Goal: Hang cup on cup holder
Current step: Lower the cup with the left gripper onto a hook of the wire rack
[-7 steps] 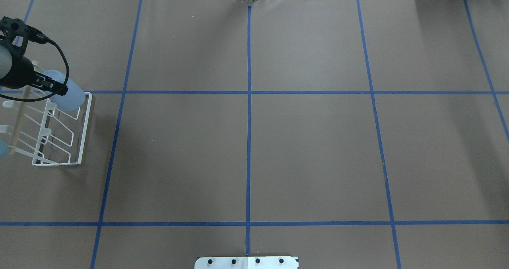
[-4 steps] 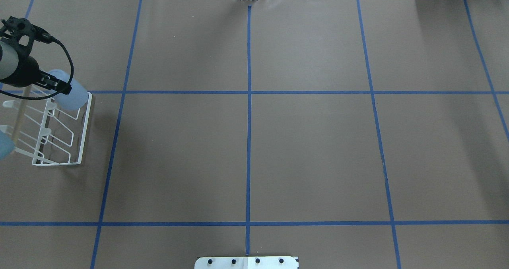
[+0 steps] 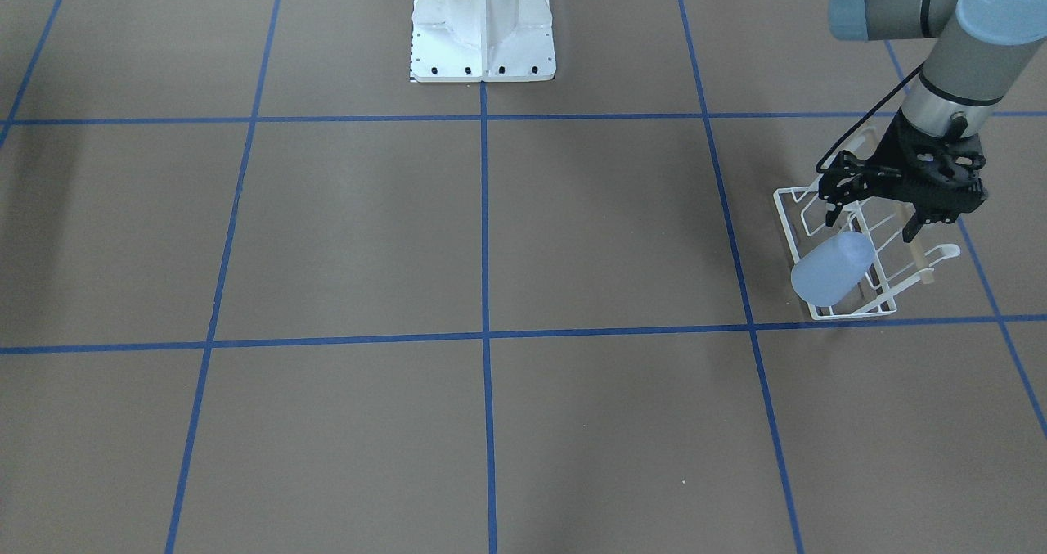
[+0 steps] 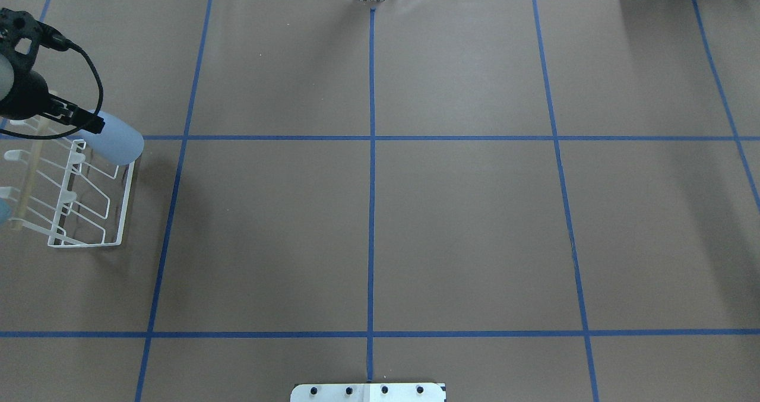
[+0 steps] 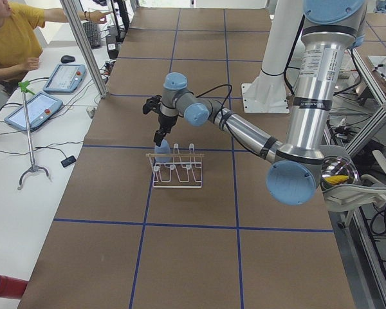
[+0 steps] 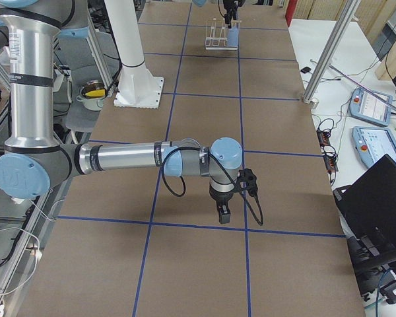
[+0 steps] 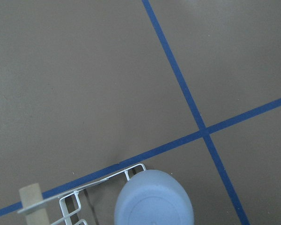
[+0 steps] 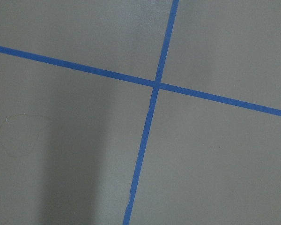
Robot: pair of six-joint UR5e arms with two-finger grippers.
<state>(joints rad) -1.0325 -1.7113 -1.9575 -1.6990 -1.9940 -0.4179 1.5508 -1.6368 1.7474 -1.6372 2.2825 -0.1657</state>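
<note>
The pale blue cup (image 3: pixel 833 269) sits tilted, base up, over a prong at the far end of the white wire cup holder (image 3: pixel 887 296). It also shows in the overhead view (image 4: pixel 117 142) and in the left wrist view (image 7: pixel 153 199). My left gripper (image 3: pixel 869 223) hovers above the holder with its fingers (image 3: pixel 829 210) spread apart, open and empty, clear of the cup. In the overhead view the left gripper (image 4: pixel 88 124) is just left of the cup. My right gripper (image 6: pixel 223 212) points down over bare table far from the holder; it is empty, but I cannot tell whether it is open or closed.
The holder's wooden dowel bar (image 4: pixel 27 179) runs along its left side, with free prongs (image 4: pixel 71 197) beside it. The robot base (image 3: pixel 483 22) stands mid-table. Blue tape lines cross the brown table (image 4: pixel 368 230). An operator (image 5: pixel 13 38) sits beyond the far edge.
My left gripper has let go of the cup and drawn back up and away from it. The cup has settled slightly outward on the end prong.
</note>
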